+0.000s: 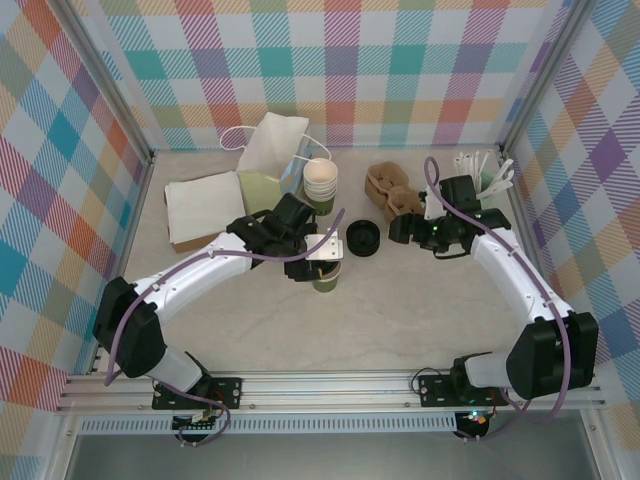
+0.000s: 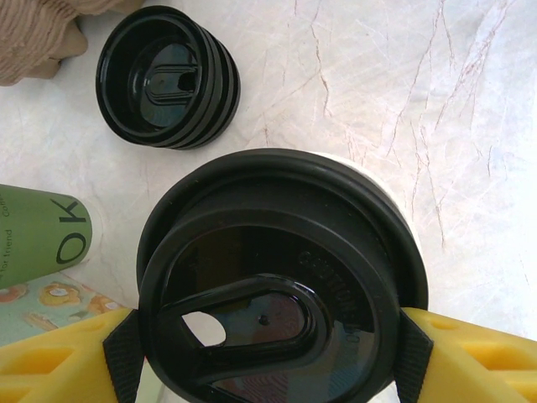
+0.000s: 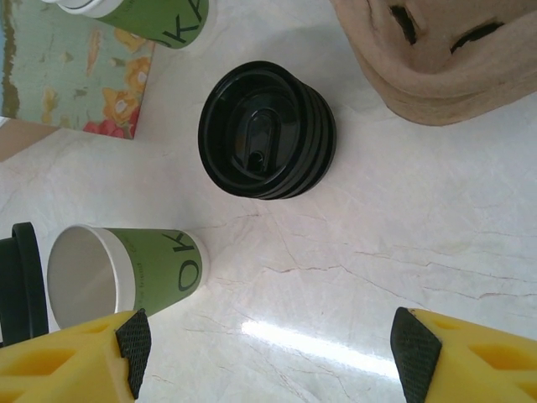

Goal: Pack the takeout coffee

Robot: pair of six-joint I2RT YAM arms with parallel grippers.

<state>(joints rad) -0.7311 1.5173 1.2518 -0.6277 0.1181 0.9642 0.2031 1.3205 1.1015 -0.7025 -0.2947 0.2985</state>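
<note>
A pale, marble-veined counter (image 1: 400, 320) sits inside a booth with pastel plaid walls (image 1: 340, 60). A metal rail runs along the near edge, where the two arm bases are bolted.

Near the middle of the counter stands the green cup (image 3: 143, 270). It is small and paper, with an olive-green wall, dark lettering, a cream rim and a grey inside. The left fingers (image 2: 67, 353) grasp a round black lid (image 2: 277, 285) by its opposite edges. They hold it level just over the cup's mouth, and the right wrist view shows a thin gap between lid and rim. The glossy lid has a raised oval with a sip hole.

The right fingers (image 3: 478, 353) are spread wide over bare counter, gripping nothing.

Just beyond the cup is a stack of black lids (image 3: 268, 130). Farther back are nested cream-rimmed cups (image 1: 321, 183), a brown pulp carrier (image 1: 388, 190) and a white paper bag (image 1: 272, 140).
</note>
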